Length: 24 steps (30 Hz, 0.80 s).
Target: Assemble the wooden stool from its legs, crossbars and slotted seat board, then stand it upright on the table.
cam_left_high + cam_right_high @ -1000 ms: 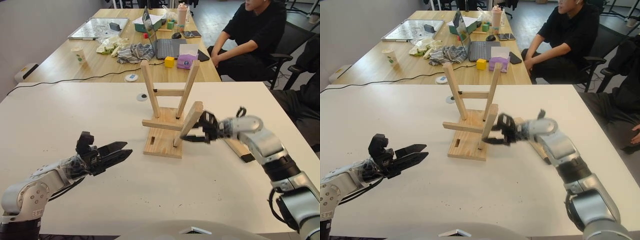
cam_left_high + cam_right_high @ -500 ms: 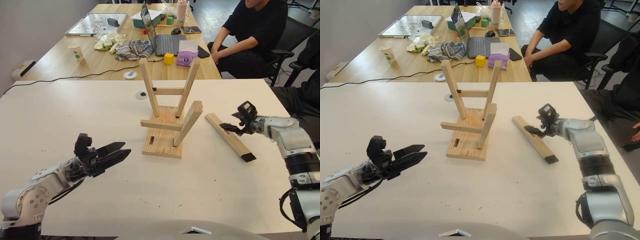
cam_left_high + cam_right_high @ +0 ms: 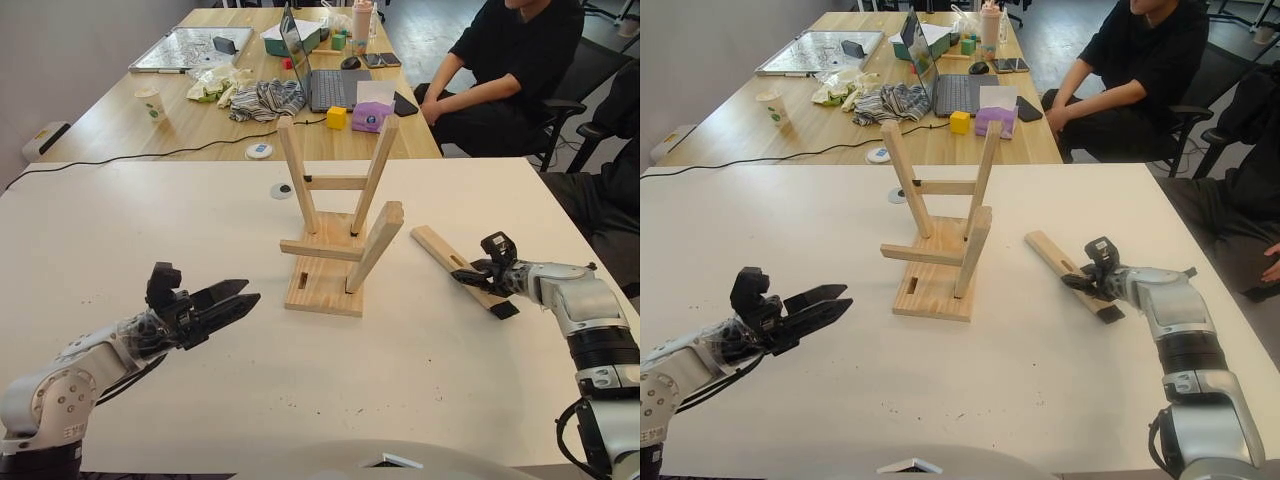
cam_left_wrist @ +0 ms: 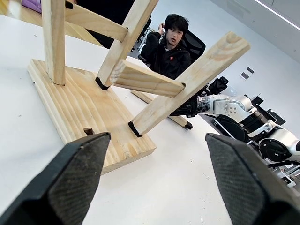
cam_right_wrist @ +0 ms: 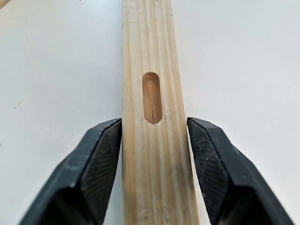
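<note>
While the stool sits upside down with three legs standing, you are on the fourth: the pick-up of the loose leg, which lies flat on the table at about 3 o'clock from the seat board and well apart from it. Your right gripper straddles that leg near its dark-tipped end, fingers narrowed to its width with the pads against both side faces. Your left gripper hovers at about 8 o'clock from the board, fingers spread wide, holding nothing.

Next, I judge, you need to lift the leg, turn it upright, and carry it to the empty slot at the board's 8 o'clock corner. The oval mortise should face the lower crossbar, whose free end hangs over that corner.

The leg is pale, straight-grained wood, square-edged, mortise up. The board lies flat at the table's middle, its legs splayed and joined by two crossbars.
</note>
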Available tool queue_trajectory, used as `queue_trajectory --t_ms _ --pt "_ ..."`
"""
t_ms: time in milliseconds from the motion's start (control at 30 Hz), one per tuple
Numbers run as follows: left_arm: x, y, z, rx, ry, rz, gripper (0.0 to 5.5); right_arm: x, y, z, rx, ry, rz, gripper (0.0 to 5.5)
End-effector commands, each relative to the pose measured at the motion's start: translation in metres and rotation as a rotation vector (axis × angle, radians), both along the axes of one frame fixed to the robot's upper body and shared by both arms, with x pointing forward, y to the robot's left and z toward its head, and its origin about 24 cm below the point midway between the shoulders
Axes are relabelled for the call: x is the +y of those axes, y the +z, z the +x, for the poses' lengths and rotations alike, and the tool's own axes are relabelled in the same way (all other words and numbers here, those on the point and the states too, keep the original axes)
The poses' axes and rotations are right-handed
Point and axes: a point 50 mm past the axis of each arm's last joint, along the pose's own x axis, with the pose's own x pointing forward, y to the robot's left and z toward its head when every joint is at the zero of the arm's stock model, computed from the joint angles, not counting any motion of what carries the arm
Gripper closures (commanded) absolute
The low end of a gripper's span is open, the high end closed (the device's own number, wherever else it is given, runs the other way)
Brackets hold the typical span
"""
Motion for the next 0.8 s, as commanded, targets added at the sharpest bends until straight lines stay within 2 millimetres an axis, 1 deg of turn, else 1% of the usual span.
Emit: queue_trajectory --t_ms 33,100,200,267,333,400,467,533,567,633,700,800 --pt "0.009 0.020 0.014 -0.097 0.063 0.015 1.74 0.012 0.020 0.017 -0.094 -0.023 0.067 3.50" --pt "0.010 0.034 0.024 -0.155 0.109 -0.009 1.74 0.016 0.034 0.027 -0.185 -0.052 0.101 3.50" --pt "0.005 0.066 0.036 -0.270 0.135 -0.066 1.74 0.022 0.063 0.042 -0.340 -0.076 0.164 3.50" --pt "-0.002 0.089 0.046 -0.317 0.161 -0.122 1.74 0.031 0.093 0.052 -0.490 -0.052 0.235 3.50" --pt "-0.010 0.107 0.054 -0.347 0.181 -0.186 1.74 0.045 0.130 0.057 -0.667 0.017 0.331 3.50" --pt "-0.021 0.123 0.059 -0.392 0.169 -0.215 1.74 0.057 0.167 0.055 -0.838 0.108 0.445 3.50" --pt "-0.035 0.134 0.061 -0.413 0.119 -0.238 1.74 0.069 0.199 0.044 -0.983 0.230 0.574 3.50" --pt "-0.049 0.139 0.065 -0.409 0.060 -0.263 1.74 0.083 0.220 0.033 -1.038 0.364 0.694 3.50" --pt "-0.054 0.140 0.067 -0.410 0.036 -0.268 1.74 0.089 0.225 0.028 -1.033 0.430 0.739 3.50" --pt "-0.066 0.142 0.068 -0.438 -0.021 -0.273 1.74 0.110 0.230 0.014 -0.954 0.604 0.844 3.50" --pt "-0.075 0.144 0.069 -0.446 -0.071 -0.297 1.74 0.125 0.228 0.005 -0.874 0.719 0.906 3.50" --pt "-0.089 0.147 0.067 -0.462 -0.168 -0.333 1.74 0.140 0.220 -0.002 -0.781 0.820 0.910 3.50"
